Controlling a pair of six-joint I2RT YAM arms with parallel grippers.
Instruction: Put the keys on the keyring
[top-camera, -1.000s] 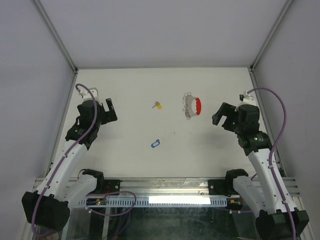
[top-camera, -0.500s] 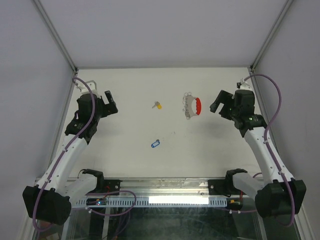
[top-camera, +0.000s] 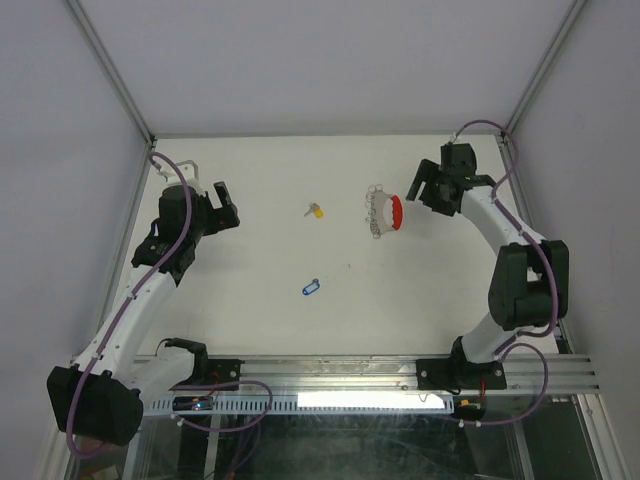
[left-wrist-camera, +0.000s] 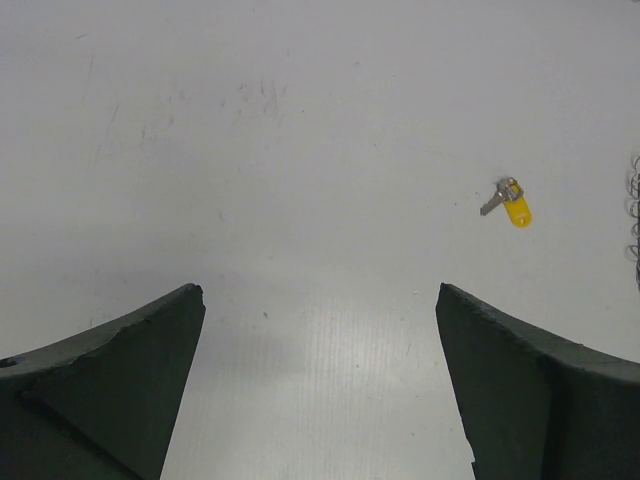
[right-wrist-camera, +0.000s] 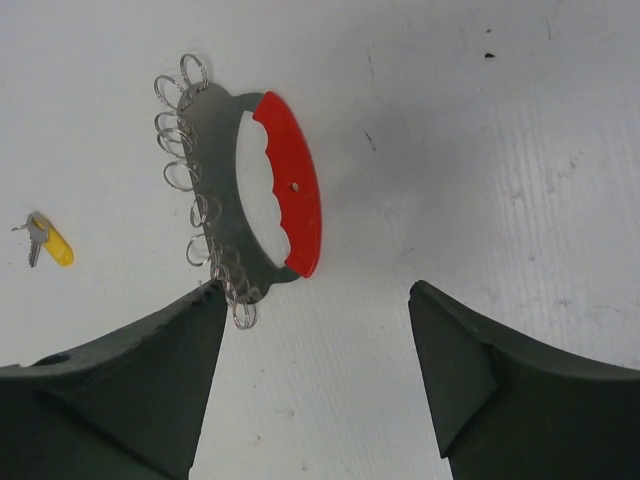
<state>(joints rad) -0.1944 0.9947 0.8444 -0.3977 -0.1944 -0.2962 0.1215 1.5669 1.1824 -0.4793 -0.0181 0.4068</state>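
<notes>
**Keyring: right pincer lined up beside it, no grip yet**

Keyring (top-camera: 385, 212) lies flat on the tabletop (top-camera: 260, 330), a little right of centre. It is a grey crescent plate with a red grip along 1 side and a row of small wire loops along the other (the loops overlap, so no reliable count).

Count: 1 keyring, 2 keys, 2 arms. Yellow key (top-camera: 316, 211) lies left of the keyring, well apart from it. Blue key (top-camera: 310, 288) lies nearer the arm bases, also apart. Neither key is on a loop.

Key relation: the right pincer (top-camera: 415, 188) is just beside the keyring's red side and far nearer to it than the left one. In the right wrist view the keyring (right-wrist-camera: 285, 190) lies ahead of the fingertips and left of their midline, its long axis running roughly along the approach line. The lowest loops sit close to the left finger; contact cannot be told.

Right pincer (right-wrist-camera: 315, 287): closing, jaws still partly open, nothing between them. Left pincer (top-camera: 227, 205): released and empty, with the yellow key (left-wrist-camera: 511, 203) ahead and to its right.

Judgement: the keyring pick-up is in hand, and nothing has been threaded.
</notes>
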